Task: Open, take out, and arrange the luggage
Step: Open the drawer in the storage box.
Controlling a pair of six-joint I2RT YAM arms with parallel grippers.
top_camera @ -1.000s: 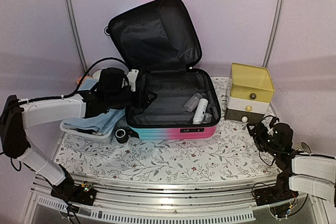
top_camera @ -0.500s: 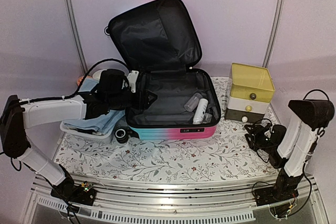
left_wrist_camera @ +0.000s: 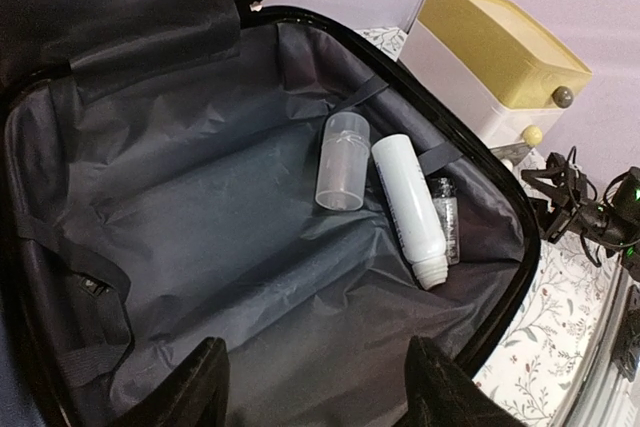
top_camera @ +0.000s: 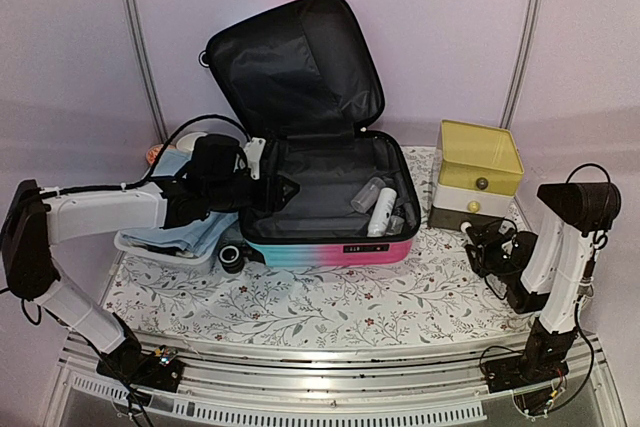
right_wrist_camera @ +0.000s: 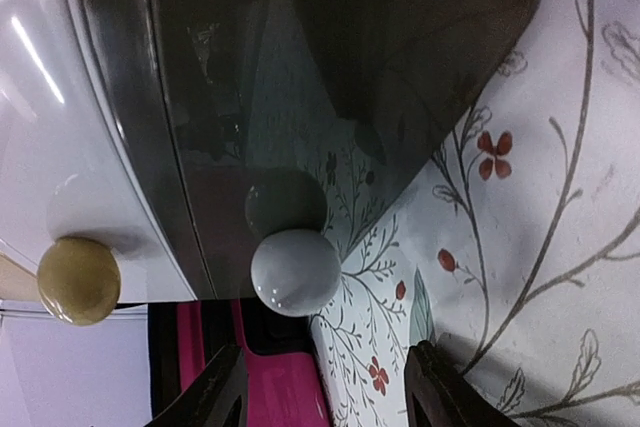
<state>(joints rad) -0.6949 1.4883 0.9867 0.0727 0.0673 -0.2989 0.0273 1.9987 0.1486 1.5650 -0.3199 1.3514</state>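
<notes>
The luggage [top_camera: 330, 249] lies open at the table's middle, with a pink-to-turquoise shell and its black-lined lid standing up. On its lining [left_wrist_camera: 200, 217] lie a clear bottle [left_wrist_camera: 342, 160], a white tube [left_wrist_camera: 408, 207] and a small jar [left_wrist_camera: 445, 215], all toward the right end. My left gripper [top_camera: 285, 190] hangs over the case's left part, open [left_wrist_camera: 318, 372], nothing between its fingers. My right gripper [top_camera: 482, 247] is low by the drawer box [top_camera: 478, 177]. It stands open [right_wrist_camera: 328, 372], just short of the white knob [right_wrist_camera: 295, 272] on the grey bottom drawer [right_wrist_camera: 300, 67].
A white basket [top_camera: 150, 244] holding folded blue cloth sits left of the case, under my left arm. A yellow knob [right_wrist_camera: 78, 280] marks the drawer above the grey one. The floral table cover [top_camera: 330, 302] stretches in front of the case.
My right arm has raised its elbow and brought the gripper in toward the drawer box, its jaws narrowing somewhat. The left arm has hardly moved.
</notes>
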